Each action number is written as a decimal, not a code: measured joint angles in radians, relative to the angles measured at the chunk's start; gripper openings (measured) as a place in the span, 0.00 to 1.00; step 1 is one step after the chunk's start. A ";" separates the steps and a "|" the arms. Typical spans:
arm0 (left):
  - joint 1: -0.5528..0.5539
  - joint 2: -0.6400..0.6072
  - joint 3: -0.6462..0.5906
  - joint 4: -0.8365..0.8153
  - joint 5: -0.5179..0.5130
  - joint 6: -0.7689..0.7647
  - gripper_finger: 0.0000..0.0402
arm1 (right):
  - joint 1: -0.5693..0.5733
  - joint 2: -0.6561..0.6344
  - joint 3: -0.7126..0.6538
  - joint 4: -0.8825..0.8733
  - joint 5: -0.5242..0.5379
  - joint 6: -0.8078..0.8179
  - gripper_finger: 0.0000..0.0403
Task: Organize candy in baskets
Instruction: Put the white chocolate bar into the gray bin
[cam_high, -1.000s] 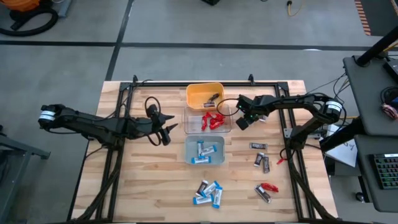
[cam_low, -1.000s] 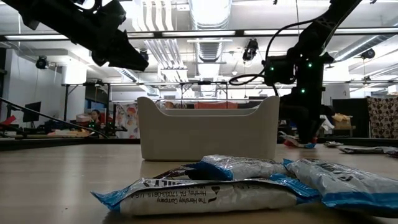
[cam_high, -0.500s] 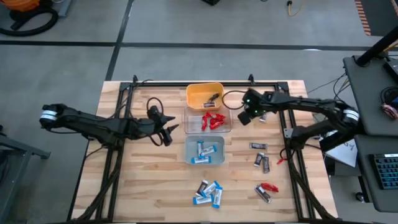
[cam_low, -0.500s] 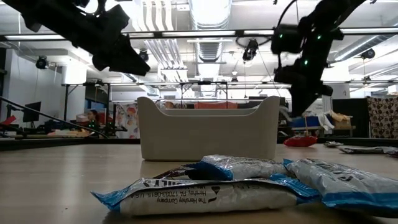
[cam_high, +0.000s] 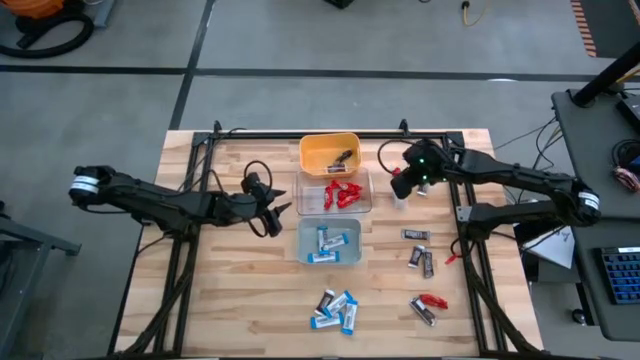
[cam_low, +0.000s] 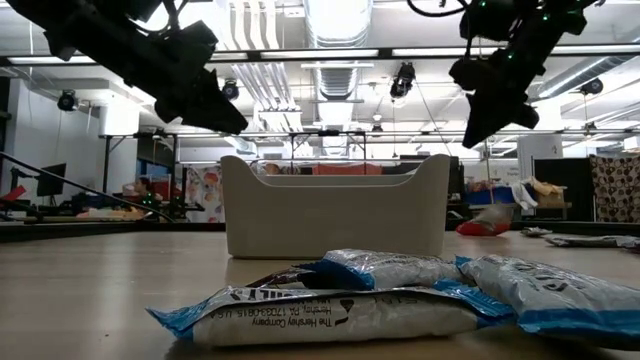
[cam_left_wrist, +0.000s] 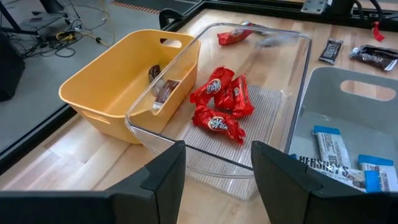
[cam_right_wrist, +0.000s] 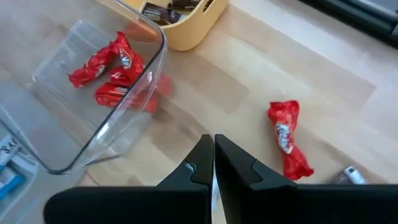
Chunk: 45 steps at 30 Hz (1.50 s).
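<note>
Right gripper (cam_right_wrist: 213, 149): has lifted off the bench, fingers together, empty. Red candy (cam_right_wrist: 287, 140): lies on the bench outside the clear basket (cam_right_wrist: 151, 73), not yet sorted; likely needs another grasp. Left gripper (cam_left_wrist: 214, 168): fingers apart, waiting beside that basket.

The high view looks straight down from well above, taking in the whole table (cam_high: 250, 300), both arms and the floor around it. The low view sits at table-top height, very close to a heap of blue-and-white candy (cam_low: 330, 310), and faces level across the table past the grey-blue basket (cam_low: 335, 205) into the room behind. The left wrist view looks forward between its own dark fingers (cam_left_wrist: 165, 180), close over the yellow basket (cam_left_wrist: 109, 93) and the clear basket (cam_left_wrist: 273, 81). The right wrist view looks steeply down onto the same clear basket and yellow basket from their other side. All four views share the baskets in the table's middle.
</note>
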 joint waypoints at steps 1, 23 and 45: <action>0.000 0.002 0.000 0.000 0.000 0.000 0.41 | 0.006 0.000 0.000 -0.003 0.000 0.011 0.02; 0.000 0.017 0.001 0.013 0.000 -0.003 0.41 | 0.268 0.287 -0.025 -0.151 -0.043 0.443 0.37; 0.000 0.017 0.001 0.013 0.000 0.007 0.41 | 0.294 0.533 -0.024 -0.108 0.008 0.455 0.42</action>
